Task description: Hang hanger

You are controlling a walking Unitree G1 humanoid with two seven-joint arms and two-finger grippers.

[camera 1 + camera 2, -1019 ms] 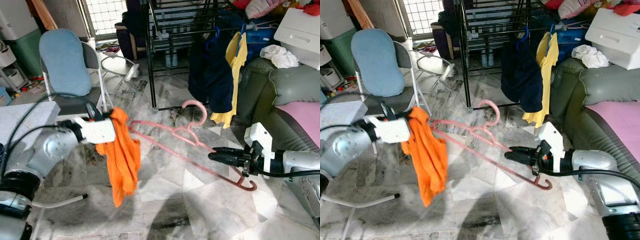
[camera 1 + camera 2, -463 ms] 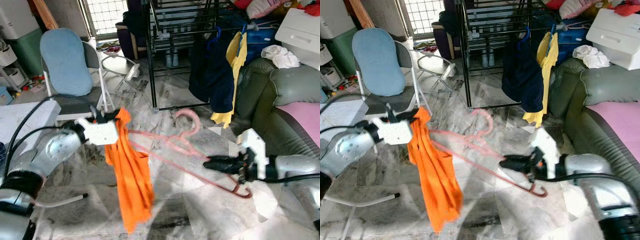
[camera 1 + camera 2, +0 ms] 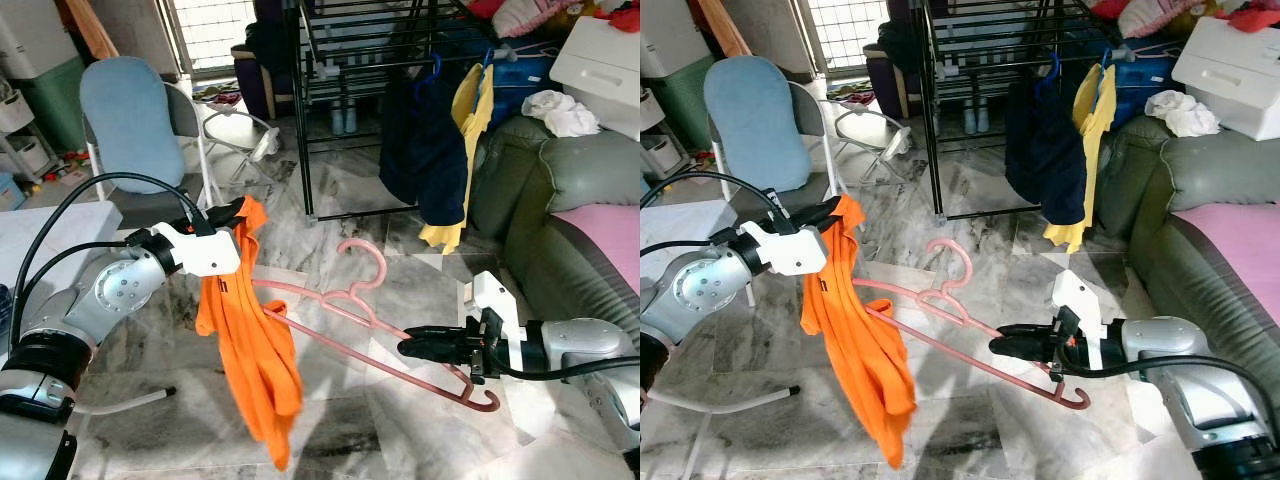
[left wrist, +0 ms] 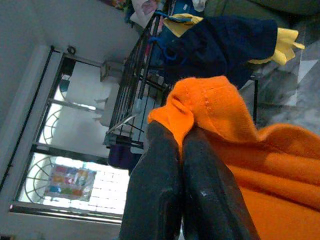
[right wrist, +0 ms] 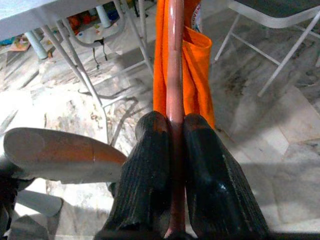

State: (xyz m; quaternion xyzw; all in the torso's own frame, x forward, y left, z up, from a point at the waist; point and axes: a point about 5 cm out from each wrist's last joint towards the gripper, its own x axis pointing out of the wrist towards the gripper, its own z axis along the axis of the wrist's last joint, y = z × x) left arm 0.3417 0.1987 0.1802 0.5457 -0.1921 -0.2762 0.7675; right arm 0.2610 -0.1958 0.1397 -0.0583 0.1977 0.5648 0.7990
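Observation:
A pink plastic hanger [image 3: 350, 305] lies slanted in mid-air between my two arms, hook up. My right gripper [image 3: 410, 346] is shut on its upper sloping bar near the right end; the right wrist view shows the pink bar [image 5: 172, 90] pinched between the black fingers [image 5: 150, 165]. An orange shirt [image 3: 250, 340] hangs limp from my left gripper [image 3: 235, 212], which is shut on the cloth's top edge [image 4: 200, 107]. The hanger's left end runs into the shirt. The black drying rack [image 3: 350, 70] stands behind, with a navy garment [image 3: 425, 140] and a yellow one [image 3: 465, 130] on it.
A folding chair with a blue cushion [image 3: 130, 120] stands at left behind my left arm. A green-grey sofa [image 3: 560, 190] with a pink sheet fills the right side. A white box [image 3: 605, 70] sits above the sofa. Marble floor [image 3: 400, 430] lies below.
The hanger and my right gripper have dropped lower and shifted left. The left gripper rose a little and the orange shirt now hangs longer, swinging down along the hanger's left end.

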